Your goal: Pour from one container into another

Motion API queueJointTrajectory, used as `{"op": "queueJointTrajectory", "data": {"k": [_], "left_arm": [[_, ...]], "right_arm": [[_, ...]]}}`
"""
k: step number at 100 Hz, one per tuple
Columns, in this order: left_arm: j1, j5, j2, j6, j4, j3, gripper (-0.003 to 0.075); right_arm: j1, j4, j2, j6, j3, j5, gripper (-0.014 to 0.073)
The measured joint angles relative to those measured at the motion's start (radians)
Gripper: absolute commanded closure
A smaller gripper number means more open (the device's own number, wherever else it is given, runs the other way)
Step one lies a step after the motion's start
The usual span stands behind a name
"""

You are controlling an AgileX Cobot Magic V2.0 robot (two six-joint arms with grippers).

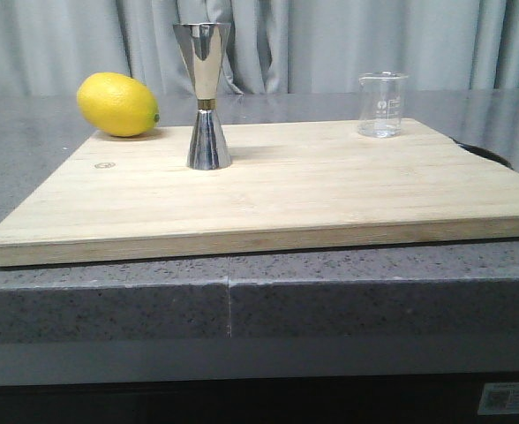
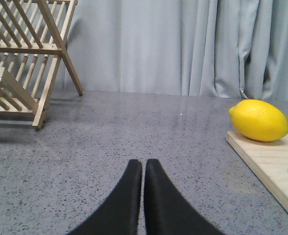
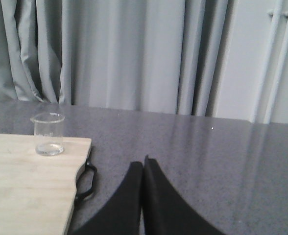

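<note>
A small clear glass beaker [image 1: 383, 105] stands upright at the far right of the wooden cutting board [image 1: 277, 199]; the right wrist view shows the beaker [image 3: 49, 134] too. The tall steel jigger [image 1: 206, 94] with a gold band at its waist stands upright left of the board's middle. My left gripper [image 2: 143, 164] is shut and empty over bare countertop, left of the board. My right gripper [image 3: 143, 163] is shut and empty over the countertop, right of the board. Neither gripper appears in the front view.
A yellow lemon [image 1: 118, 104] lies at the board's far left corner, and the left wrist view shows this lemon [image 2: 259, 120] as well. A black handle [image 3: 86, 180] sticks out of the board's right edge. A wooden dish rack [image 2: 26, 58] stands far left. Grey curtains hang behind the counter.
</note>
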Motion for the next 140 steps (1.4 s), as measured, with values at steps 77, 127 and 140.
{"op": "queueJointTrajectory", "data": {"k": [77, 127, 140], "left_arm": [[0.0, 0.0, 0.0, 0.0, 0.0, 0.0, 0.0739], [0.0, 0.0, 0.0, 0.0, 0.0, 0.0, 0.0739], [0.0, 0.0, 0.0, 0.0, 0.0, 0.0, 0.0739]], "right_arm": [[0.033, 0.598, -0.059, -0.477, 0.106, 0.047, 0.0637], [0.033, 0.601, -0.059, -0.481, 0.106, 0.05, 0.0637], [0.033, 0.601, -0.059, -0.481, 0.106, 0.05, 0.0638]]}}
